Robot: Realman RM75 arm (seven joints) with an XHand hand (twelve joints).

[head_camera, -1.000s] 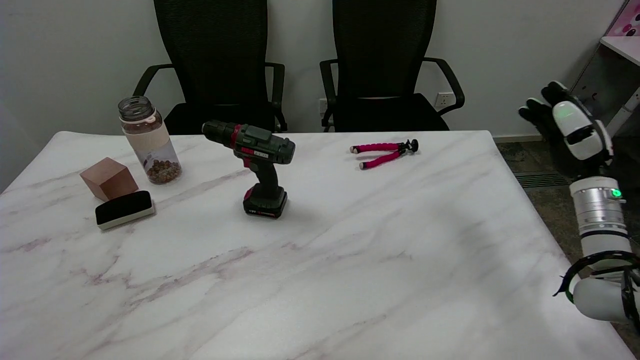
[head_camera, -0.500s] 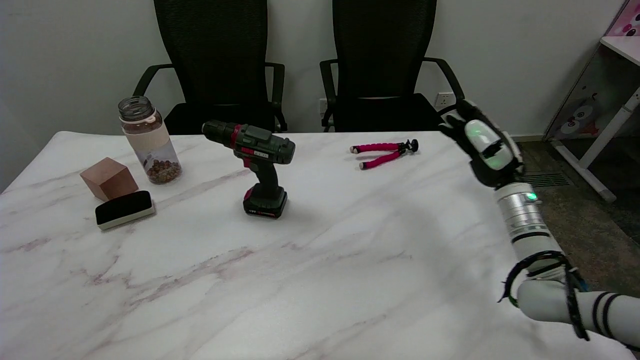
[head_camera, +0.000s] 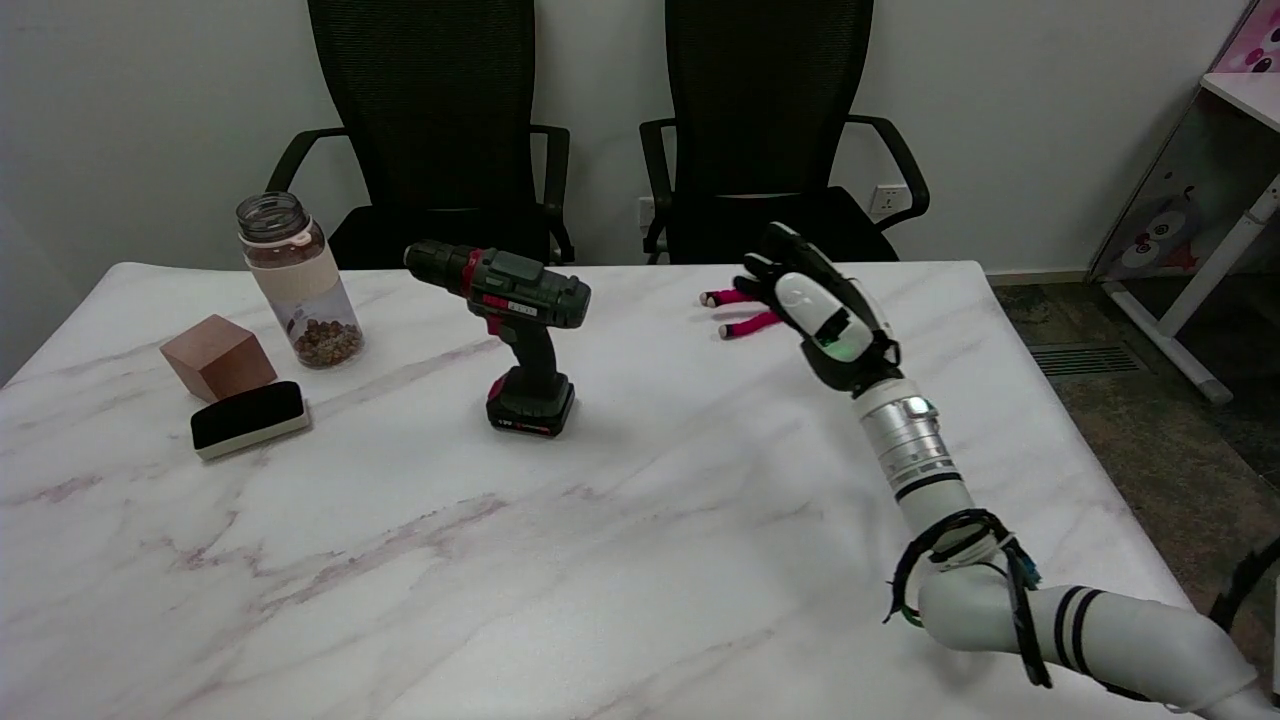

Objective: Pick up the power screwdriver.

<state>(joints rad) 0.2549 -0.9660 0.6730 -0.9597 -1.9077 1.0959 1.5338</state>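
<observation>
The power screwdriver [head_camera: 515, 325], dark green and black with red trim, stands upright on its battery base on the marble table [head_camera: 600, 560], chuck pointing left. My right hand [head_camera: 822, 315] is raised above the table well to its right, back of the hand toward the camera, holding nothing. Its fingers point up and away. A wide gap of tabletop lies between the hand and the screwdriver.
A pink flexible mini tripod [head_camera: 742, 308] lies partly hidden behind my hand. At the left stand a jar of brown nuts [head_camera: 298, 282], a brown cube [head_camera: 218, 356] and a black-topped eraser [head_camera: 249, 419]. Two black office chairs [head_camera: 770, 130] stand behind the table.
My right arm has swept left from beyond the table's right edge to over the table, now in front of the pink tripod. The screwdriver has stayed put.
</observation>
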